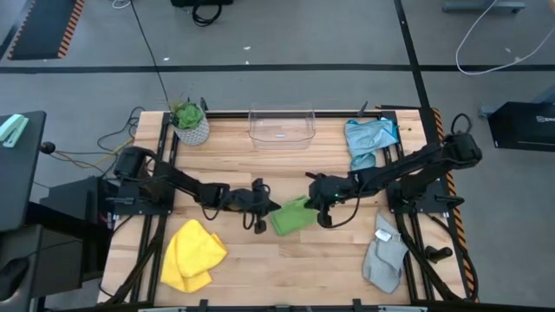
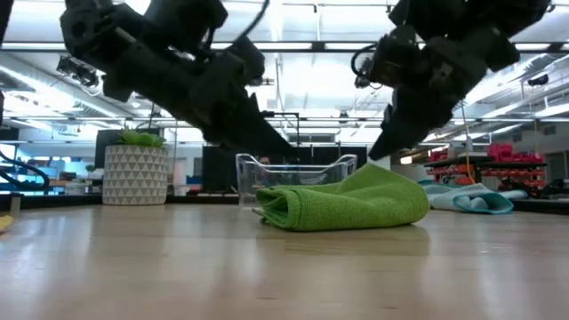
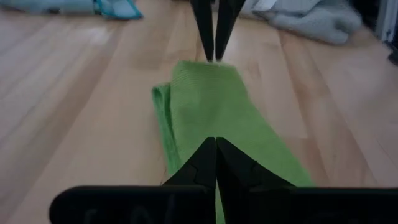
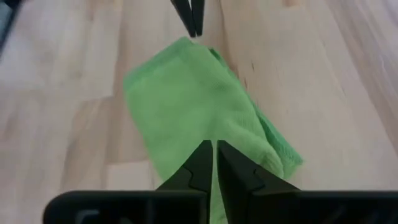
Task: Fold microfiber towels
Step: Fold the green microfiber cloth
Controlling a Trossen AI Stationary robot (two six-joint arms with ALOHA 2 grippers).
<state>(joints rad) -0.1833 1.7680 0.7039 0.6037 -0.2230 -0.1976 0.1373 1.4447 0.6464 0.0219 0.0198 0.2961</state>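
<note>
The green towel (image 1: 293, 217) lies folded in a thick bundle at the table's middle, also seen in the low view (image 2: 347, 204). My left gripper (image 1: 274, 209) is shut and hangs just above the towel's left end (image 2: 289, 153); I see no touch. My right gripper (image 1: 310, 201) is shut at the towel's right end, where the cloth rises to a peak (image 2: 373, 164). The yellow towel (image 1: 192, 254) lies crumpled at the near left, the grey one (image 1: 384, 256) at the near right, and the light blue one (image 1: 370, 139) at the far right. My right gripper pinches the green towel's right end (image 3: 214, 63) between its two shut fingers (image 3: 214, 37), at their tips. The fingers slant down from the table's right. That end stands up in a small peak (image 2: 373, 167); the rest of the towel lies on the table.
A clear plastic bin (image 1: 281, 126) stands at the far middle, and a plant in a white patterned pot (image 1: 189, 123) at the far left. Bare wood lies between the green towel and the near edge.
</note>
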